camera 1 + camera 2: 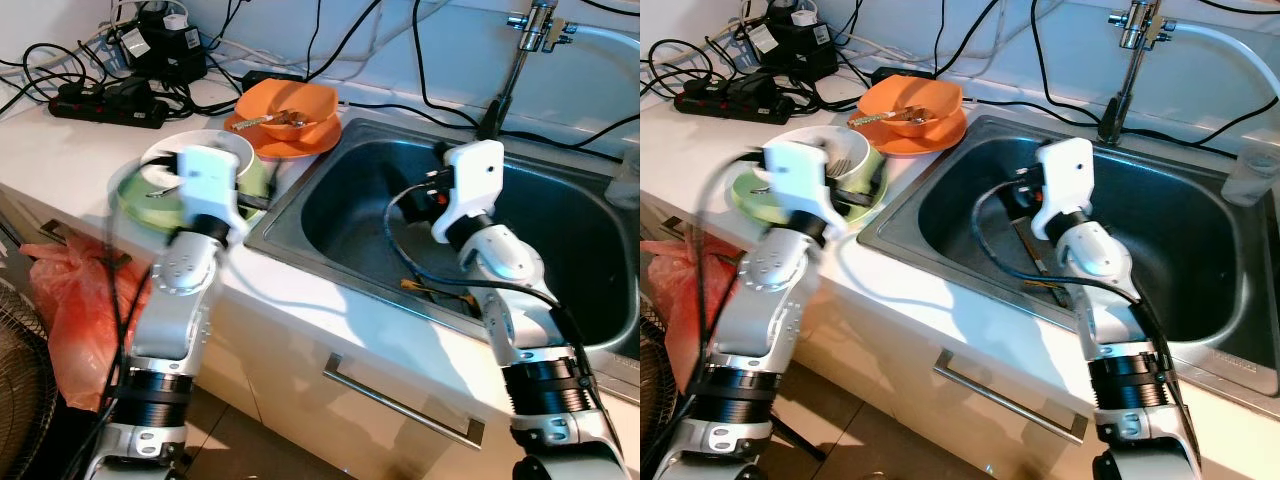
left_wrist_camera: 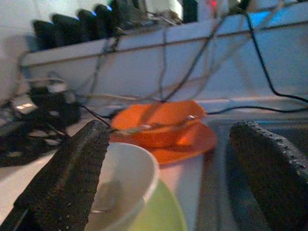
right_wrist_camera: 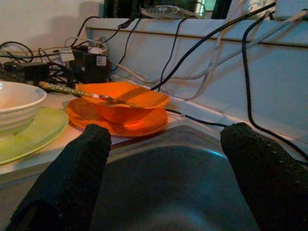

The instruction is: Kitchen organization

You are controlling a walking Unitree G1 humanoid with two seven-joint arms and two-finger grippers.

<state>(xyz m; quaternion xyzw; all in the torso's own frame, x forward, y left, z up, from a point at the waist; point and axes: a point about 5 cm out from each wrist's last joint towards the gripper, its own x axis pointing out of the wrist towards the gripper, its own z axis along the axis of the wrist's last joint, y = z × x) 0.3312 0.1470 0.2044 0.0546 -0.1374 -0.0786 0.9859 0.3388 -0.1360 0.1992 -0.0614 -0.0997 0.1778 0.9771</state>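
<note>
Fingers spread, left gripper point(image 2: 168, 178) hovers over white bowl point(image 2: 122, 180) on green plate point(image 2: 156, 211) (right gripper point(image 3: 163, 178) gapes above sink point(image 1: 560, 230)).

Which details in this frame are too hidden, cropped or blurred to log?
- Inside of the white bowl on the green plate: eye views, covered by the left arm; left wrist view, blurred.
- Dark items on the steel sink floor: partly behind the right arm.
- Clear cup: cut off in the left eye view.
- Utensil in the orange bowl: type unclear.

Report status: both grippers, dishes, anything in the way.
Left gripper open over white ceramic bowl on green plate. Right gripper open above steel sink, empty. Orange bowl on orange plate untouched. Black cables behind.
</note>
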